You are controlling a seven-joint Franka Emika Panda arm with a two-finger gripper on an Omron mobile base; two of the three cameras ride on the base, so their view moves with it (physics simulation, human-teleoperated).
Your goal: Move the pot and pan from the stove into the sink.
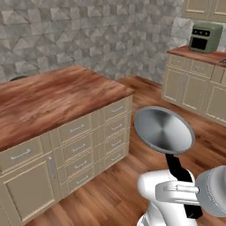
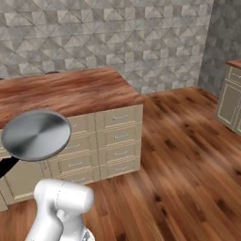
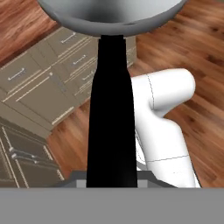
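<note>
My gripper (image 3: 111, 179) is shut on the straight black handle (image 3: 110, 122) of the pan (image 1: 164, 130), a small shallow silver frying pan. The pan is held up in the air above the wooden floor, beside the island, with its open inside (image 2: 36, 134) facing the base cameras. In the hand view the pan's bowl (image 3: 109, 13) sits at the top, at the far end of the handle. In the left base view the gripper (image 1: 189, 196) grips the handle's lower end. The pot, the stove and the sink are out of view.
A kitchen island with a wooden top (image 1: 53, 97) and beige drawers (image 2: 117, 136) stands to the left. A far counter (image 1: 194, 55) carries a green toaster oven (image 1: 205, 36). More beige cabinets (image 2: 230, 101) stand at the right. Open wooden floor (image 2: 183, 155) lies between them.
</note>
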